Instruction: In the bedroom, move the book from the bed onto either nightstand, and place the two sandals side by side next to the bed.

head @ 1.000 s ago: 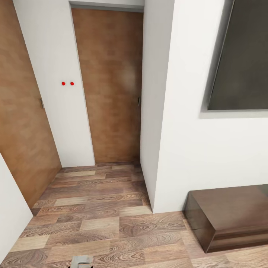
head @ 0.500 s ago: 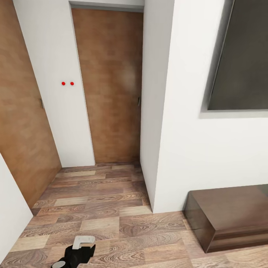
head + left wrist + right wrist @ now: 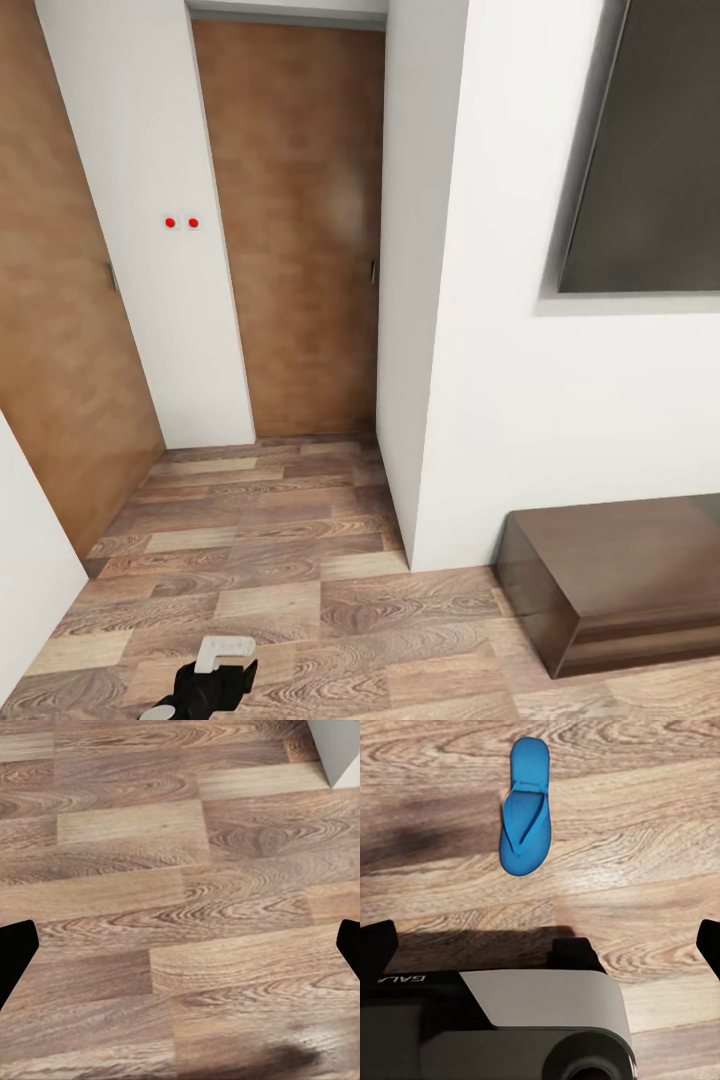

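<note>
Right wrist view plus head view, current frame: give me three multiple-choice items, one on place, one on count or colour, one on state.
1. Where does the sandal lie?
A. on a bed
B. on the wood-plank floor
C. on the dark brown cabinet

2. How many sandals appear in the right wrist view?
A. one
B. two
C. three

3. What is the left hand's state?
A. shut on a book
B. shut on a sandal
C. open with nothing between the fingers

Answers:
1. B, the blue sandal rests flat on floor planks, apart from the robot's base.
2. A, a single blue flip-flop is there.
3. C, in the left wrist view the two dark fingertips sit at opposite edges with bare floor between them.
</note>
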{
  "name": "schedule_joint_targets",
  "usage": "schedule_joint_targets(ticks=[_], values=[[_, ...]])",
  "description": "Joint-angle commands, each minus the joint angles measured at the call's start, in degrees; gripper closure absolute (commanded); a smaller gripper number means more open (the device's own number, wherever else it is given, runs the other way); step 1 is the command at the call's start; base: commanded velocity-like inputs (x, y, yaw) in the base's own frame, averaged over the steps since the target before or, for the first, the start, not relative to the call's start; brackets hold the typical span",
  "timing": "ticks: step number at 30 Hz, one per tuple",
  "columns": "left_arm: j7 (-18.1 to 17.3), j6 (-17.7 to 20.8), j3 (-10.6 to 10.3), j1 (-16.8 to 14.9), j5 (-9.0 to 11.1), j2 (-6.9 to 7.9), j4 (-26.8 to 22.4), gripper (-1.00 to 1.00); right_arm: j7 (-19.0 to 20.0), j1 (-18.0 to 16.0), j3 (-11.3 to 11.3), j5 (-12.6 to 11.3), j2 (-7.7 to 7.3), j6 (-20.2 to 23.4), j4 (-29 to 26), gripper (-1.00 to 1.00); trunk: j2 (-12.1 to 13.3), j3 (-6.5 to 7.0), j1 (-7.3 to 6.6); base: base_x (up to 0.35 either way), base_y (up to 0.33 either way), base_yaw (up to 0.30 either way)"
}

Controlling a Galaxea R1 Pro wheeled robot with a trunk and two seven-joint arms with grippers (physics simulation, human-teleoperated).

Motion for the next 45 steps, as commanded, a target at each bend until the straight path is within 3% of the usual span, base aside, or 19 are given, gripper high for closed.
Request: schedule_joint_targets(ticks=[1, 31, 45], values=[[-0.17, 0.05, -0.01, -0.01, -0.01, 0.02, -0.04, -1.00, -0.20, 0.01, 0.01, -0.06, 0.02, 0.35, -0.13, -1.00, -0.45, -0.25, 0.22, 0.000, 0.000, 0.000], [-0.08, -1.96, 0.36, 0.01, 0.15, 0.24, -0.06, -1.00, -0.18, -0.02, 0.26, -0.06, 0.08, 0.27, 1.21, -1.00, -12.48, -5.63, 6.81, 0.000, 0.000, 0.000], [0.15, -1.93, 0.35, 0.02, 0.25, 2.63, -0.39, -1.00, -0.18, -0.03, 0.32, 0.01, 0.15, 0.24, 0.91, -1.00, -18.10, -8.15, 9.89, 0.000, 0.000, 0.000]])
